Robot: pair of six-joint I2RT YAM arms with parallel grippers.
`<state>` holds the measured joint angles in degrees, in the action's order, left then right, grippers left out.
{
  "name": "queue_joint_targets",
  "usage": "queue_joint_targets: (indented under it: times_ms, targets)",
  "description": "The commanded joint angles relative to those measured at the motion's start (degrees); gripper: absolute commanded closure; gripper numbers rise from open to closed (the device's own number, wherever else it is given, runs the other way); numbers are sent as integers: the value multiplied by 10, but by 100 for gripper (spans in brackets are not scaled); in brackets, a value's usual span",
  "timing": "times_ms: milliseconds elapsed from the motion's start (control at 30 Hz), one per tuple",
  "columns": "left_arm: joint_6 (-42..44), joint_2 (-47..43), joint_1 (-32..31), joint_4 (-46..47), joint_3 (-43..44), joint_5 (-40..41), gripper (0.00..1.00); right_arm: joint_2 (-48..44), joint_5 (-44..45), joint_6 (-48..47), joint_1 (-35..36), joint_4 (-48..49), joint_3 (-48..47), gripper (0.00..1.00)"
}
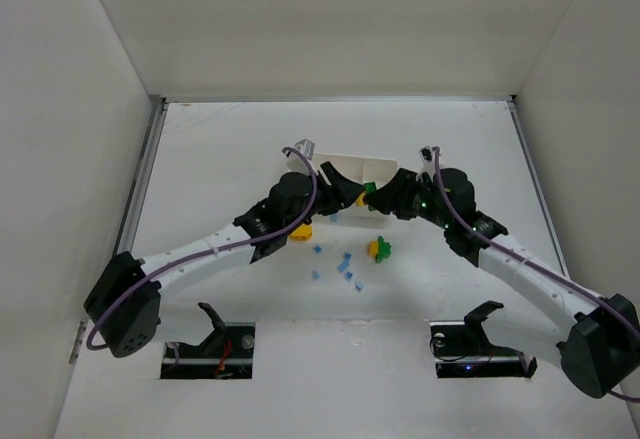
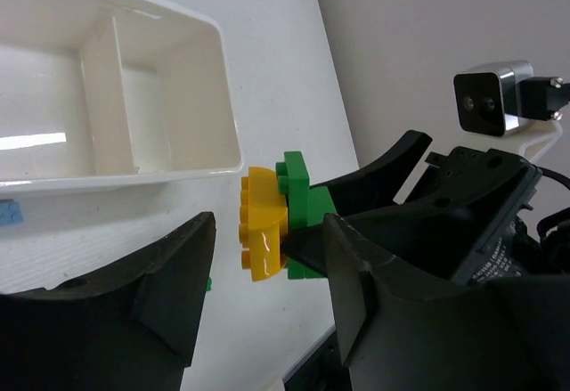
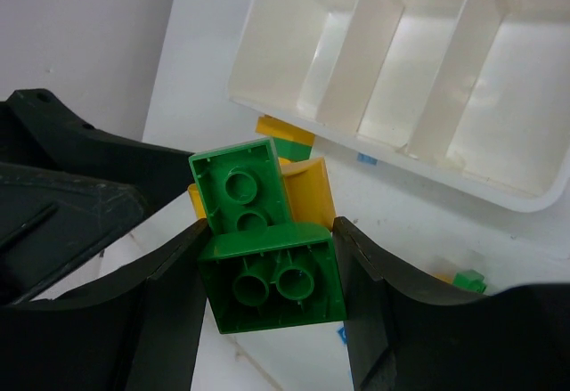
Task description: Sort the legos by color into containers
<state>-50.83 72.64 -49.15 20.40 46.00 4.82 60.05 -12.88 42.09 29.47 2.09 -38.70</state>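
Note:
My right gripper (image 3: 267, 257) is shut on a green brick (image 3: 267, 280), held just in front of the white tray (image 3: 525, 199). A second green brick (image 3: 240, 191) and a yellow brick (image 3: 307, 191) are stuck to it. In the left wrist view the same yellow brick (image 2: 264, 235) and green brick (image 2: 303, 204) hang in line with my left gripper (image 2: 270, 231). That gripper is open, both fingers clear of the bricks. From above, the left gripper (image 1: 345, 197) and the right gripper (image 1: 378, 197) meet at the tray's front wall (image 1: 350, 171). The three containers look empty.
A yellow-and-green lego clump (image 1: 379, 249), a yellow brick (image 1: 300, 232) and several tiny blue pieces (image 1: 345, 264) lie on the table in front of the tray. The right wrist's camera (image 2: 485, 97) is close ahead of my left gripper. White walls enclose the table.

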Motion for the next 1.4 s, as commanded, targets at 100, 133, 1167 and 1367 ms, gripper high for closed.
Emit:
queue_joint_targets:
  times_ms: [100, 133, 1167, 1367]
  targets:
    - [-27, 20, 18, 44, 2, -32, 54, 12, -29, 15, -3, 81, 2, 74]
    - [-27, 22, 18, 45, 2, -32, 55, 15, -31, 15, -4, 85, 3, 74]
    - [9, 30, 35, 41, -19, -10, 94, 23, -128, 91, -87, 231, 63, 75]
    - [13, 36, 41, 39, -21, -11, 94, 38, -143, 109, -96, 263, 68, 75]
